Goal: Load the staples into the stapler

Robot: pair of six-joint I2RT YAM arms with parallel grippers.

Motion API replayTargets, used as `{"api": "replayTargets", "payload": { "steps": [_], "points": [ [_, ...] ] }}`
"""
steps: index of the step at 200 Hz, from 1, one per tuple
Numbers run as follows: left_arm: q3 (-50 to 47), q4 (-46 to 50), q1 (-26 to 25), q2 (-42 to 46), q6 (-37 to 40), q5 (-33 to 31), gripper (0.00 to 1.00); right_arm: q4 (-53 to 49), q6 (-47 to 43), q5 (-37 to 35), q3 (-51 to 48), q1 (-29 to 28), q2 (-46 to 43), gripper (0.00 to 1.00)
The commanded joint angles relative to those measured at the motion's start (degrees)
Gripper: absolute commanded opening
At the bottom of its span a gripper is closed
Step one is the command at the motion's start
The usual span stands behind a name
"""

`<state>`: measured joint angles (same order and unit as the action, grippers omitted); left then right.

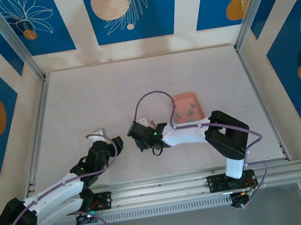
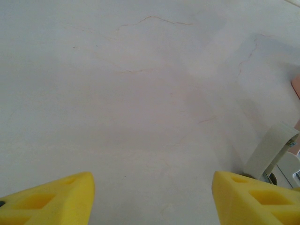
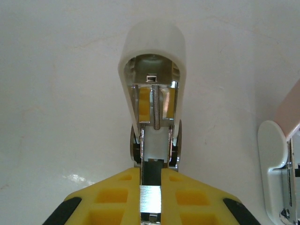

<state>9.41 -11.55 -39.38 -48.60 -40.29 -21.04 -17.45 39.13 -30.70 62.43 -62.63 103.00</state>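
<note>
Over at the right gripper (image 3: 151,174) — pinched shut on a shiny staple strip (image 3: 150,200), with yellow fingers (image 3: 117,197) flush against both its sides. Lined up end-on with the stapler (image 3: 152,61), right at the hinge, with the white lid thrown up and the spring rod bare inside. Set on the pale table (image 3: 56,93). Down to the left gripper (image 2: 152,199) now: spread wide apart above the same bare surface, nothing between the yellow tips (image 2: 51,199). And from above — more staples (image 1: 186,111) lying loose in the pink tray (image 1: 184,98), well inside its rim, just beyond the right forearm and near that gripper.
</note>
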Motion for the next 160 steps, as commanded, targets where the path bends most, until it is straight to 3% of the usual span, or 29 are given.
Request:
{"api": "replayTargets", "payload": {
  "steps": [1,99,160],
  "points": [
    [-0.44,-0.75,0.85,0.26,0.92,0.47,0.67,-1.87,0.86,-1.12,1.46,-0.25,1.14,0.14],
    [-0.44,-0.14,0.81,0.94,1.16,0.58,0.67,-3.56,1.22,-3.00,1.21,-0.70,0.96,0.13],
    [-0.40,0.22,0.97,1.67,1.35,0.48,0.67,4.31,-2.40,-3.97,-3.11,-1.51,-3.97,0.13]
  ]
}}
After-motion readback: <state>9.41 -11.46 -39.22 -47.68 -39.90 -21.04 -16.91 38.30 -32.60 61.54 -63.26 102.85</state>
